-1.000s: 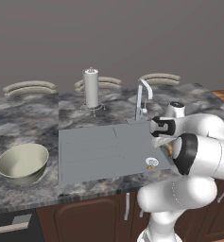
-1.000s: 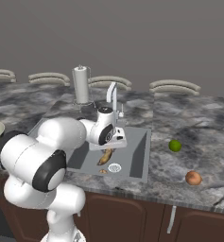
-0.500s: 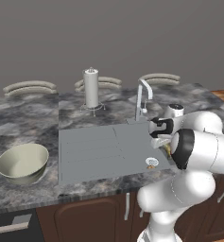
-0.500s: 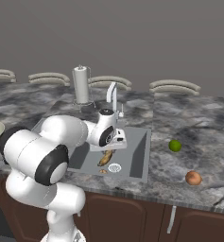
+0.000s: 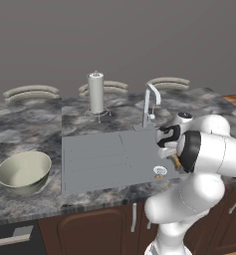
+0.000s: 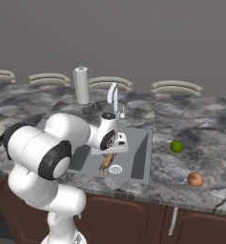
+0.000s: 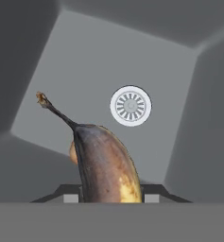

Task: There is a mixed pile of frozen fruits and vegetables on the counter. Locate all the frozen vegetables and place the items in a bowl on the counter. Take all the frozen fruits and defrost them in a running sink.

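- Tool clamped on brown-spotted banana, stem pointing into sink above drain.
- Compared with a second ago: arm shifted slightly, banana hanging over basin as before.
- Lime-green ball and reddish-brown lump unmoved on counter.
- Bowl unchanged.

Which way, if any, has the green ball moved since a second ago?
No. The lime-green ball lies at the same spot on the counter, right of the sink.
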